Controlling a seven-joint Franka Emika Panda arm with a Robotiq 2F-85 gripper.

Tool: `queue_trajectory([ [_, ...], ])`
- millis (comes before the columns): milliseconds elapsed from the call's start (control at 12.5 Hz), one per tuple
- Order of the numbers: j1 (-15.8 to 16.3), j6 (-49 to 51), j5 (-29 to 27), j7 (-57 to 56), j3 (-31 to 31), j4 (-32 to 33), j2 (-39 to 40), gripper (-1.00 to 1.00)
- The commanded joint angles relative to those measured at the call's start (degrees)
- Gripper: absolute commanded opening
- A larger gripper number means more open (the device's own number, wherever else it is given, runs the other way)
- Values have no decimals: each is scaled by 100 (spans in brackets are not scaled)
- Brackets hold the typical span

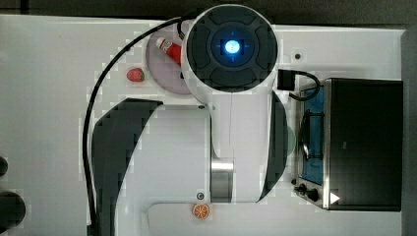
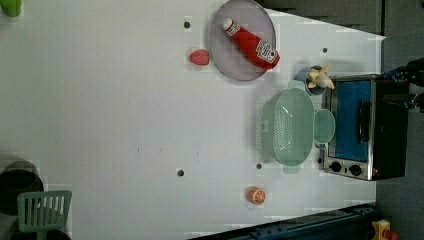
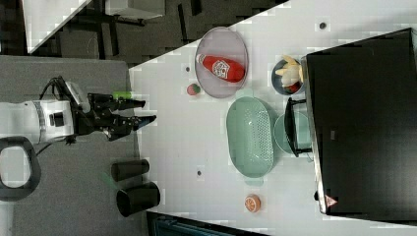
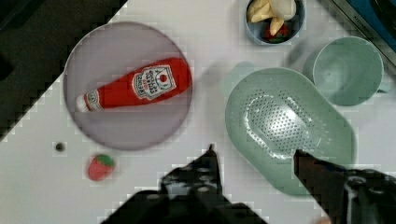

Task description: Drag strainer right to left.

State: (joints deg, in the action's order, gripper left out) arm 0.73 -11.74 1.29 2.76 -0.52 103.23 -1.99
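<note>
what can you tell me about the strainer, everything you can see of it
The strainer is a pale mint-green oblong bowl, plastic by its look, with rounded ends, a finely perforated bottom and a small tab at each end. It sits upright and empty on the white table, beside the mint cup in front of the toaster oven, below the grey plate in the left view. In the wrist view the open gripper's right finger overlaps its near part, but the gripper is well above it, not touching.
</note>
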Motion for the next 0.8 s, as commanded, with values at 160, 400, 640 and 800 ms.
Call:
queue_trajectory([
  [160,-209,1191,146,-135,-208,1580,-2907,82],
  [400,-208,1054,141,-130,-210,1835,-2816,100],
  [640,-207,96,141,-33,-198,2484,-2510,100],
  [800,-207,-758,141,355,-198,2997,-2169,100],
])
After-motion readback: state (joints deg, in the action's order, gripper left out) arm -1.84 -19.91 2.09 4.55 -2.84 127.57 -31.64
